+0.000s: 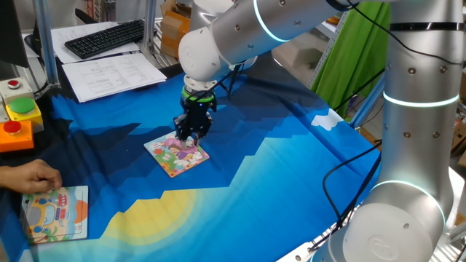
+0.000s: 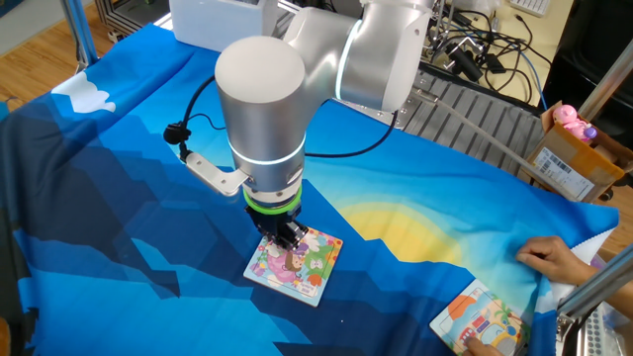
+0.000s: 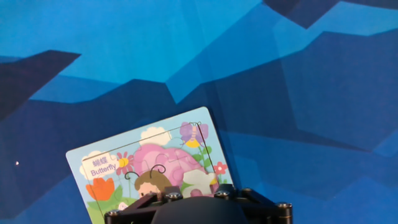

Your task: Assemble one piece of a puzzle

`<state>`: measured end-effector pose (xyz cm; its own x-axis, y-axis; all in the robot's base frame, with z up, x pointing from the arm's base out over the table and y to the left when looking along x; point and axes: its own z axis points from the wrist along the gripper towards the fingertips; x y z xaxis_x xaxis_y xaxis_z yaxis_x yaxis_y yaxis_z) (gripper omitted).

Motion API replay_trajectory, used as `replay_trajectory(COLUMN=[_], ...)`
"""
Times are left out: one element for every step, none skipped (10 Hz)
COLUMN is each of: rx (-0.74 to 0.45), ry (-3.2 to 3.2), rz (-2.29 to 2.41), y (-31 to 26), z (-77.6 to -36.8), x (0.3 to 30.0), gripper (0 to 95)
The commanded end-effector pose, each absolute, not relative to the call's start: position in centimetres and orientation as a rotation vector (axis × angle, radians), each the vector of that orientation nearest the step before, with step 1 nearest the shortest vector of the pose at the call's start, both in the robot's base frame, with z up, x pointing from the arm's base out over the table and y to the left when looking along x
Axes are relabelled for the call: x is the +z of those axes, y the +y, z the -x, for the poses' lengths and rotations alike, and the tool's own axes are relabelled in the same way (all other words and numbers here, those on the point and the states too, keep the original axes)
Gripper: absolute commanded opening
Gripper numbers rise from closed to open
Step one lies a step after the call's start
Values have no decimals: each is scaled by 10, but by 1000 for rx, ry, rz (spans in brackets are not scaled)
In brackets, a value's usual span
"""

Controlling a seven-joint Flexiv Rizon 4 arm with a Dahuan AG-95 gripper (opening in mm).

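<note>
The puzzle (image 1: 177,154) is a small square board with a pink and green cartoon picture, lying flat on the blue cloth. It also shows in the other fixed view (image 2: 307,267) and in the hand view (image 3: 149,162). My gripper (image 1: 191,137) points straight down over the board's far edge, with its tips at the board's surface (image 2: 290,243). The fingers stand close together. In the hand view the hand's black body hides the fingertips, and the pinkish-white piece (image 3: 198,181) shows right at them, against the board's picture.
Another board with a pale blue and orange picture (image 1: 56,212) lies at the cloth's near-left corner under a person's hand (image 1: 29,177). It also shows in the other fixed view (image 2: 479,318). Red and green buttons (image 1: 20,109), papers and a keyboard (image 1: 105,38) lie beyond the cloth.
</note>
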<state>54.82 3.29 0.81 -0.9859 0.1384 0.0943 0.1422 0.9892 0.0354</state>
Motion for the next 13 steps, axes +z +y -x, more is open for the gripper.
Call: replay_trajectory(rx=[-65, -70, -73, -78, -78, -79, -81, -82, -81, -86, -87, -87, -87], ry=[-3043, -3044, -3044, -3043, -3043, -3043, -3043, -3043, -3041, -3039, -3039, -3039, -3038], rz=[218, 222, 222, 223, 220, 218, 215, 215, 215, 218, 219, 223, 224], y=[33, 34, 34, 34, 34, 34, 34, 34, 34, 35, 35, 35, 35], z=[-547, -546, -546, -546, -546, -546, -546, -546, -546, -547, -547, -547, -547], x=[8, 6, 5, 5, 4, 4, 4, 4, 5, 6, 6, 7, 7], gripper=[570, 570, 570, 570, 380, 190, 190, 0, 0, 0, 0, 0, 0])
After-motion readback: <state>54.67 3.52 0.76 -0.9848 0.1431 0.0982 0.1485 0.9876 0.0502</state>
